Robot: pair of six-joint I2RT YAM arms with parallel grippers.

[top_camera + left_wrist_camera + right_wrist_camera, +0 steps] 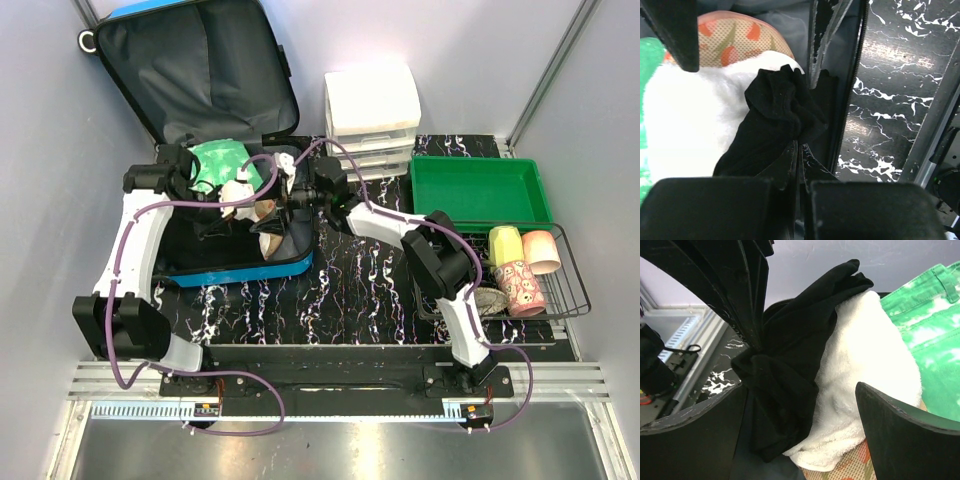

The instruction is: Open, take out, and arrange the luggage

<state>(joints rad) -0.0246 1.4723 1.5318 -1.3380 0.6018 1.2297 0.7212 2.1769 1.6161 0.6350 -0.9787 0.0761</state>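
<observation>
The blue suitcase point(245, 272) lies open at the left of the table, its grey-lined lid point(190, 70) standing up behind. Inside lie a green garment point(225, 160), a white towel point(685, 125) and an orange-patterned item point(735, 35). My left gripper point(800, 145) is shut on a black cloth point(775, 115) at the case's front edge; in the top view it is at mid-case point(252, 212). My right gripper point(802, 390) is open, its wide-spread fingers on either side of the black cloth point(785, 370) and towel point(865, 355). It faces the left gripper point(229, 231).
A white three-drawer organiser point(372, 115) stands behind the right arm. A green tray point(480, 190) sits at the back right. In front of it a wire basket point(575, 290) holds a yellow cup point(505, 243), a pink cup point(541, 250) and a patterned cup point(520, 287).
</observation>
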